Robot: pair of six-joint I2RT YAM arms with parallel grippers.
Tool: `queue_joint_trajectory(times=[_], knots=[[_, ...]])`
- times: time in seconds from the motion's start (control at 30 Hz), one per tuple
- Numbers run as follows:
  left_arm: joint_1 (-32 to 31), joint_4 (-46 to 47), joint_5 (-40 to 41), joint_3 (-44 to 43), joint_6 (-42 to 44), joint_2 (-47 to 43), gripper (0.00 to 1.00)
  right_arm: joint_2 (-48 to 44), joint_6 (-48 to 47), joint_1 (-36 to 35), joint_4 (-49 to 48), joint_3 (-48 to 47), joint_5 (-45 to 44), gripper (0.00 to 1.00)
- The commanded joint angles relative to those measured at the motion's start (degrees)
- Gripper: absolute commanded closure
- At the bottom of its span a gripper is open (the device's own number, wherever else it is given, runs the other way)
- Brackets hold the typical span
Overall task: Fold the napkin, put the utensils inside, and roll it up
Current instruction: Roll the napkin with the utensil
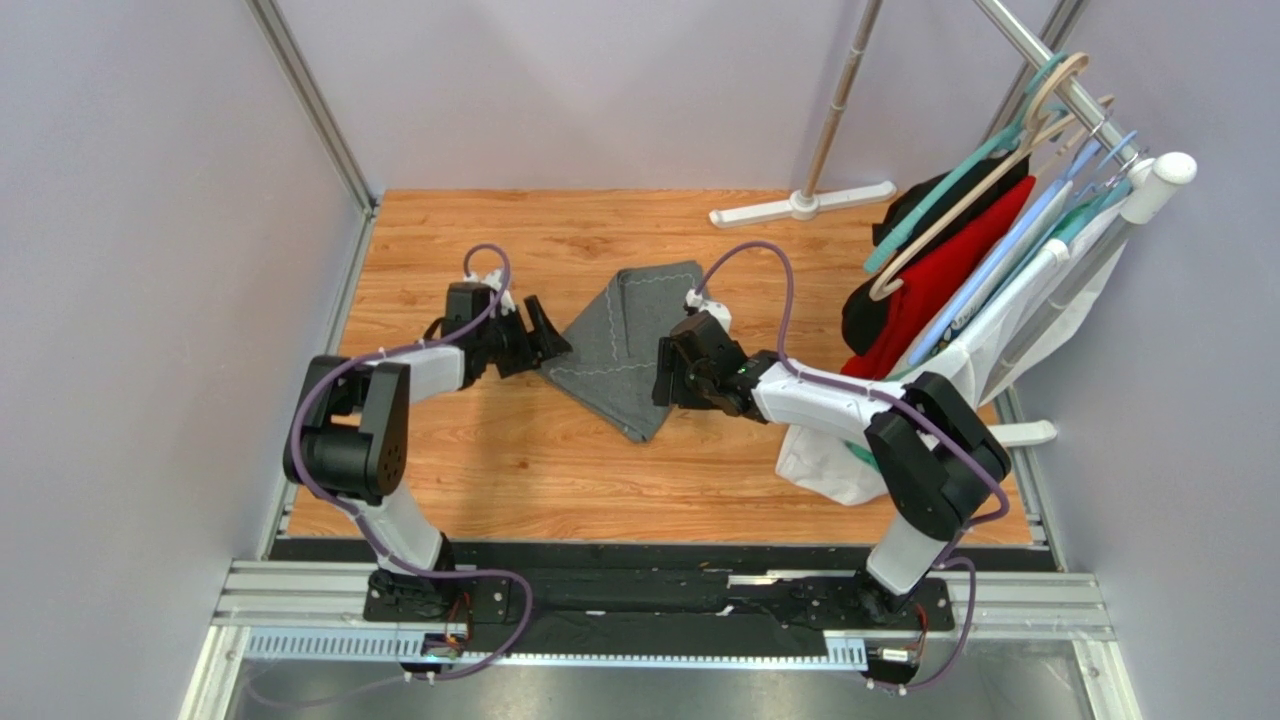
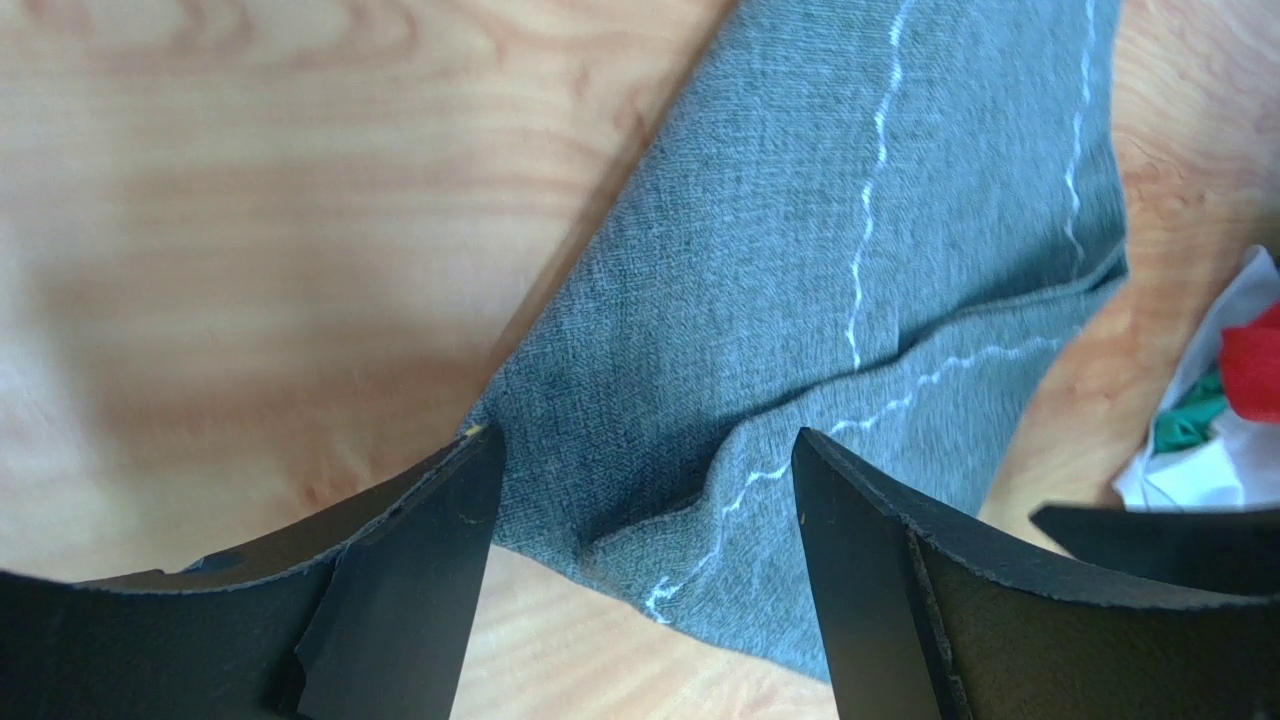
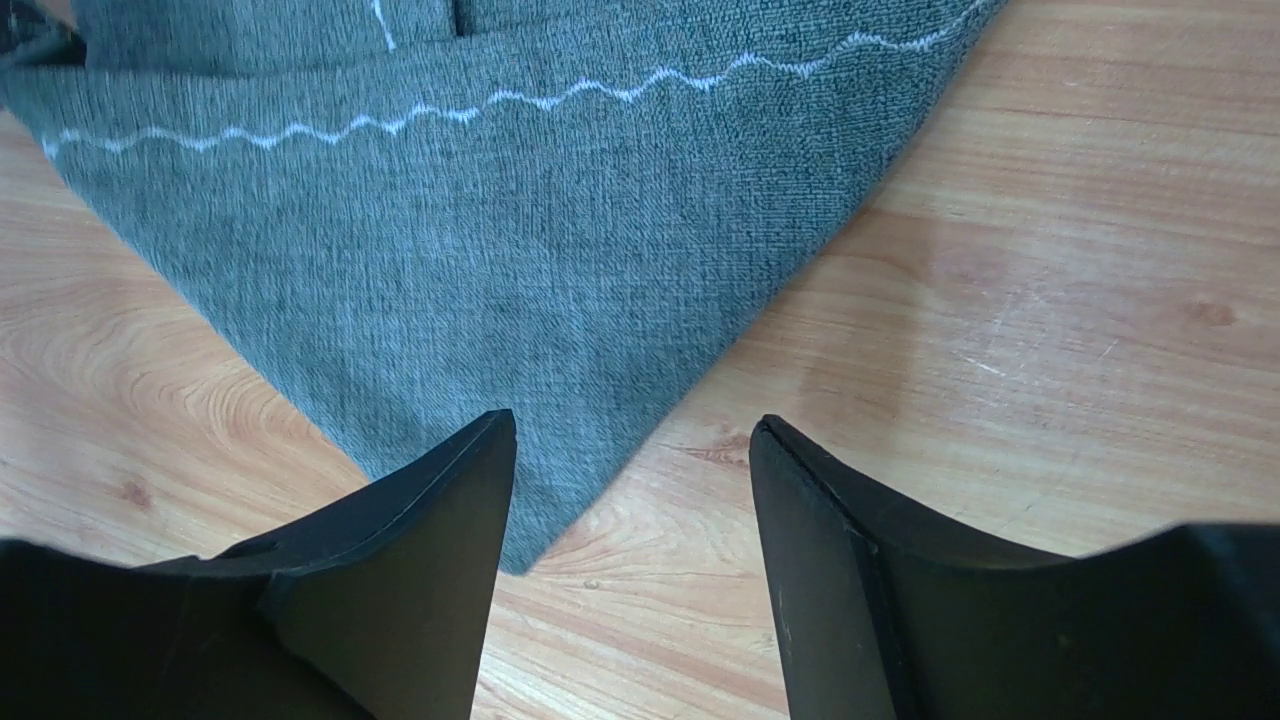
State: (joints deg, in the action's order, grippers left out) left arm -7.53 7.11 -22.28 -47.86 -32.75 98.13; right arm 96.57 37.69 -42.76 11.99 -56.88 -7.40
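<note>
The dark grey napkin (image 1: 621, 342) lies folded on the wooden table, a pale stitched line running along its edges. My left gripper (image 1: 547, 339) sits at its left edge, open. In the left wrist view a rumpled folded edge of the napkin (image 2: 842, 300) lies between the spread fingers of the left gripper (image 2: 646, 450), ungripped. My right gripper (image 1: 670, 383) stands open at the napkin's right side. In the right wrist view a pointed corner of the napkin (image 3: 496, 270) reaches between the fingers of the right gripper (image 3: 631, 435), which hold nothing. The utensils are out of view.
A clothes rack with red and black garments on hangers (image 1: 939, 278) fills the right side, with a white cloth (image 1: 831, 458) below it near my right arm. A white stand base (image 1: 804, 207) lies at the back. Grey walls close in both sides.
</note>
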Motion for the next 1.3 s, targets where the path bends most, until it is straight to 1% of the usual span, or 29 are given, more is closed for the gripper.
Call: queue_joint_trajectory(times=[0.0,0.1,0.17,0.27,0.3,0.37,0.43,0.5,0.53,0.6,0.7,0.9,1.17,1.27], knots=[[-1.43,2.11,-1.1,5.66,-2.67,-5.21,0.2,-2.26,-3.4,0.05,-1.19,0.46,-0.42,0.37],[-2.84,1.94,0.3,9.53,-2.84,-9.51,0.2,-5.07,-6.22,-0.21,1.01,0.72,-0.95,0.38],[-3.37,1.76,0.31,12.42,-3.28,-11.89,0.2,-7.09,-10.61,-1.44,1.81,1.07,-1.91,0.38],[-3.54,-0.43,2.24,15.24,-3.37,-17.78,0.2,-10.52,-16.5,-5.57,5.05,0.37,-6.83,0.38],[-3.54,-1.3,4.77,15.68,-2.67,-20.93,0.2,-11.14,-17.82,-6.62,5.58,-0.07,-7.97,0.39],[-3.54,-4.29,8.81,16.04,-1.27,-23.93,0.19,-11.5,-20.19,-9.52,7.07,-1.73,-9.83,0.39],[-3.54,-6.75,10.41,15.26,-0.04,-26.84,0.19,-10.1,-21.95,-11.98,7.26,-2.7,-9.74,0.39],[-3.54,-6.85,11.03,14.55,1.63,-26.94,0.19,-8.52,-25.29,-14.44,6.12,-3.84,-10.35,0.39],[-3.54,-9.11,10.95,13.76,1.99,-26.59,0.19,-7.29,-26.26,-15.15,6.12,-4.81,-11.4,0.39],[-3.54,-9.05,9.28,13.49,2.43,-24.75,0.19,-3.51,-28.37,-16.73,6.29,-7.44,-12.11,0.39],[-3.54,-8.52,7.78,13.58,2.08,-23.16,0.2,0.27,-30.65,-18.14,5.59,-9.64,-13.52,0.41],[-3.46,-7.91,8.4,14.55,1.64,-23.07,0.2,5.98,-35.4,-19.81,2.6,-11.93,-13.26,0.43],[-3.11,-7.47,6.9,14.72,1.11,-22.72,0.19,10.38,-37.25,-21.66,0.49,-11.5,-18.26,0.46],[-2.75,-7.47,6.29,14.9,1.11,-22.37,0.19,11.44,-37.52,-22.36,0.05,-11.41,-21.07,0.49]])
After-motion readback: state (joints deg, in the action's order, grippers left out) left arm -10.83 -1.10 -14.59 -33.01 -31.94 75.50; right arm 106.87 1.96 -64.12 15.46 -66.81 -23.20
